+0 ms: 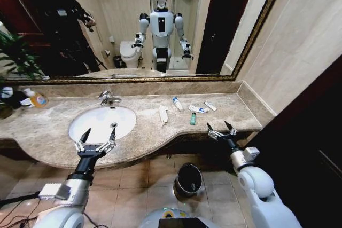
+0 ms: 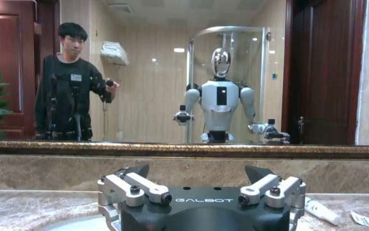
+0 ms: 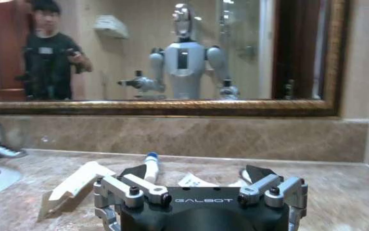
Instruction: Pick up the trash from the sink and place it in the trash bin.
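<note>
The trash lies on the marble countertop (image 1: 235, 111), to the right of the white oval sink (image 1: 102, 123): a long white flat packet (image 1: 163, 115), a tiny white bottle with a blue cap (image 1: 177, 103), a small green tube (image 1: 192, 118) and two white-blue tubes (image 1: 197, 109) (image 1: 210, 105). My left gripper (image 1: 96, 138) hovers open over the sink's front rim. At the counter's front edge my right gripper (image 1: 222, 129) is open, just in front of the tubes. The right wrist view shows the packet (image 3: 75, 187) and the bottle (image 3: 151, 163) beyond the open right gripper (image 3: 197, 172). The black trash bin (image 1: 188, 179) stands on the floor below.
A chrome faucet (image 1: 108, 98) stands behind the basin. An orange-liquid soap bottle (image 1: 35, 98) and a plant (image 1: 16, 57) are at the far left. A framed mirror (image 1: 160, 25) backs the counter and a wall closes the right end. Cables lie on the floor at the lower left.
</note>
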Controlling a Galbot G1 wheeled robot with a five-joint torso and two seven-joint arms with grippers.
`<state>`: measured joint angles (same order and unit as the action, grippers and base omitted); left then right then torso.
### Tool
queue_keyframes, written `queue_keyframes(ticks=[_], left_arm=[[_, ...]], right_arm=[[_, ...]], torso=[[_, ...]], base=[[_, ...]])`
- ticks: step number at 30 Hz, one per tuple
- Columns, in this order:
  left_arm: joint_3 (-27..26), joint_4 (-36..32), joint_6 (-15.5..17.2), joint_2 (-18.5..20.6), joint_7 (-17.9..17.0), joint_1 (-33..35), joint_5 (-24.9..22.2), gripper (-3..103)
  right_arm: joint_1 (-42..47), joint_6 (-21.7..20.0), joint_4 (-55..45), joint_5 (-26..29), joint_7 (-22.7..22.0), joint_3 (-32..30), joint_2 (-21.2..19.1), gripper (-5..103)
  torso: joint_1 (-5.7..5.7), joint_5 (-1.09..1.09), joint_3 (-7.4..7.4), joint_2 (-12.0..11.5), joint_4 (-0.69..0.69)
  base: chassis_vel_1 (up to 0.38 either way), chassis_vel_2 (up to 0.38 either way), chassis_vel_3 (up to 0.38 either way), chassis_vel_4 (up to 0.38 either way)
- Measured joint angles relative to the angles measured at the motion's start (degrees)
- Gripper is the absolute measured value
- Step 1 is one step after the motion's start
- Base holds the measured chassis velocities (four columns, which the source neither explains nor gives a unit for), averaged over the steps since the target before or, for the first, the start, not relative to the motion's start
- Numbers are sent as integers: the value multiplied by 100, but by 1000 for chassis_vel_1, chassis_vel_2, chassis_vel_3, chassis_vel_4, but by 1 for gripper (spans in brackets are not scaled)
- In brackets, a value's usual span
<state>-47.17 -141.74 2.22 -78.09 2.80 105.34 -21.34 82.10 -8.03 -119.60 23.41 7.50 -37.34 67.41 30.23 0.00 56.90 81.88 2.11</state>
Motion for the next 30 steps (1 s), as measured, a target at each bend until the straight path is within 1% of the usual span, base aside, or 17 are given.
queue_keyframes(ticks=[1, 3, 13, 18, 20, 24, 25, 26, 30], left_arm=[[0, 0, 0, 0, 0, 0, 0, 100], [0, 0, 0, 0, 0, 0, 0, 100], [0, 0, 0, 0, 0, 0, 0, 100], [0, 0, 0, 0, 0, 0, 0, 100], [0, 0, 0, 0, 0, 0, 0, 100], [0, 0, 0, 0, 0, 0, 0, 100], [0, 0, 0, 0, 0, 0, 0, 100], [0, 0, 0, 0, 0, 0, 0, 100], [0, 0, 0, 0, 0, 0, 0, 100]], right_arm=[[-61, -8, 17, 75, 20, -3, -119, 100], [-121, -38, 18, 150, 16, -30, -226, 100], [-293, -175, 136, 426, 28, -15, -431, 100], [-419, -412, 148, 781, -34, -15, -640, 100], [-428, -438, 146, 808, -65, -10, -659, 100], [-448, -778, -27, 941, -679, 131, -626, 100], [-448, -778, -27, 941, -679, 131, -626, 100], [-462, -851, -86, 942, -860, 194, -565, 100], [-520, -937, -112, 838, -1016, 272, -444, 100]], torso=[[0, 0, 0, 0, 0], [0, -1, 0, 0, 0], [0, 0, 0, 0, 0], [0, -1, 0, 0, 0], [0, -1, 0, 0, 0], [0, -1, -1, 0, 0], [0, -1, -1, 0, 0], [0, -1, -1, 0, 0], [0, -1, 0, 0, 0]], base=[[0, 0, 0, 0], [0, 0, 0, 0], [0, 0, 0, 0], [0, 0, 0, 0], [0, 0, 0, 0], [0, 0, 0, 0], [0, 0, 0, 0], [0, 0, 0, 0], [0, 0, 0, 0]])
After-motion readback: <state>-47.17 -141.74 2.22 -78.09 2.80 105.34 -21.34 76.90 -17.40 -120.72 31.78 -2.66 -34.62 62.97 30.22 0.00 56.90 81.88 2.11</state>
